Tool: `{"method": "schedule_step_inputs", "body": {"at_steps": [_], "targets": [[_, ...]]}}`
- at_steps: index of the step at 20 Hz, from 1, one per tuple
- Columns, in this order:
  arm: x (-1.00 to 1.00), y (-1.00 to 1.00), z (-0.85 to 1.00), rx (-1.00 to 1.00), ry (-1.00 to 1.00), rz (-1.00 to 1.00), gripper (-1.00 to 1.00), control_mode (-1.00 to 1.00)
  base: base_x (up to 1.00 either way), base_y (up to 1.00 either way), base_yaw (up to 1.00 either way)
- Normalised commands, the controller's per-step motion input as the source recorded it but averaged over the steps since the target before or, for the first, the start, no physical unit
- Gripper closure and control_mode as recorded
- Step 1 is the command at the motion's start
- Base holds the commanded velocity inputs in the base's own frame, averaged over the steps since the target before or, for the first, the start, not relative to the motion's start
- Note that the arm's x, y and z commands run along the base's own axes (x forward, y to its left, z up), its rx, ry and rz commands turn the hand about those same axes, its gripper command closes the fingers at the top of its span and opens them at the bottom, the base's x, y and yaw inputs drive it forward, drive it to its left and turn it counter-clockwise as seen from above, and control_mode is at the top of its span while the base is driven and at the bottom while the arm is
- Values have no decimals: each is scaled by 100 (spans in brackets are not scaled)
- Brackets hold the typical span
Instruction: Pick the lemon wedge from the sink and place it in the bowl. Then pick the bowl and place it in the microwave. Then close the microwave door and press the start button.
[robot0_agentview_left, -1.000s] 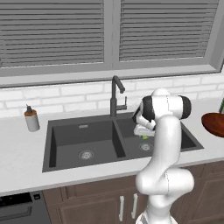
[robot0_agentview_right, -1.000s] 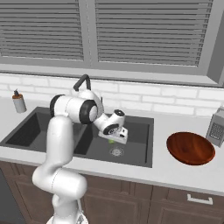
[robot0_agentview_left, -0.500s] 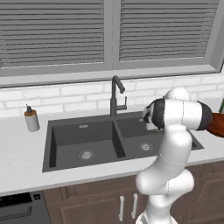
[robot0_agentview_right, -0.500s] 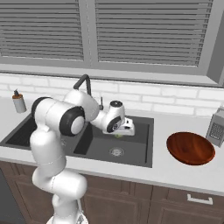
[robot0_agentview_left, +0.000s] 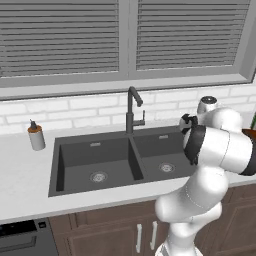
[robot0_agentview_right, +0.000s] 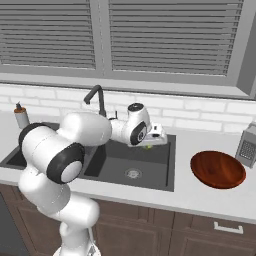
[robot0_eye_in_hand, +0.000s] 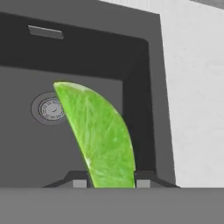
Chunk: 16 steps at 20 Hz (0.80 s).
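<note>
One lemon wedge (robot0_eye_in_hand: 103, 140) clamped in the gripper (robot0_agentview_right: 149, 144), centre frame above the sink (robot0_agentview_right: 155, 172); bowl (robot0_agentview_right: 218, 169), right of frame, unfilled; microwave steps outstanding.

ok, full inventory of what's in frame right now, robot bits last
lemon wedge: 1, bright yellow-green, held above the right basin
sink: 1, dark grey, two basins, set in the counter
faucet: 1, black, behind the sink
bowl: 1, reddish-brown, on the counter right of the sink
soap bottle: 1, grey with brown top, counter left of the sink
grater: 1, steel, beside the bowl
window blinds: grey, above the backsplash
gripper: 1, jaws closed on the wedge
</note>
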Motion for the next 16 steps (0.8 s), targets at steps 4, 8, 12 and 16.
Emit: {"method": "schedule_step_inputs", "body": {"at_steps": [4,8,12,16], "targets": [[-13,-91,58,-2,16,0,100,-100,0,0,0],[-1,-100,8,0,25,-1,100,-100,0,0,0],[-1,-100,-1,-2,27,-3,100,-100,0,0,0],[-1,-100,-10,-6,12,-1,100,-100,0,0,0]]}}
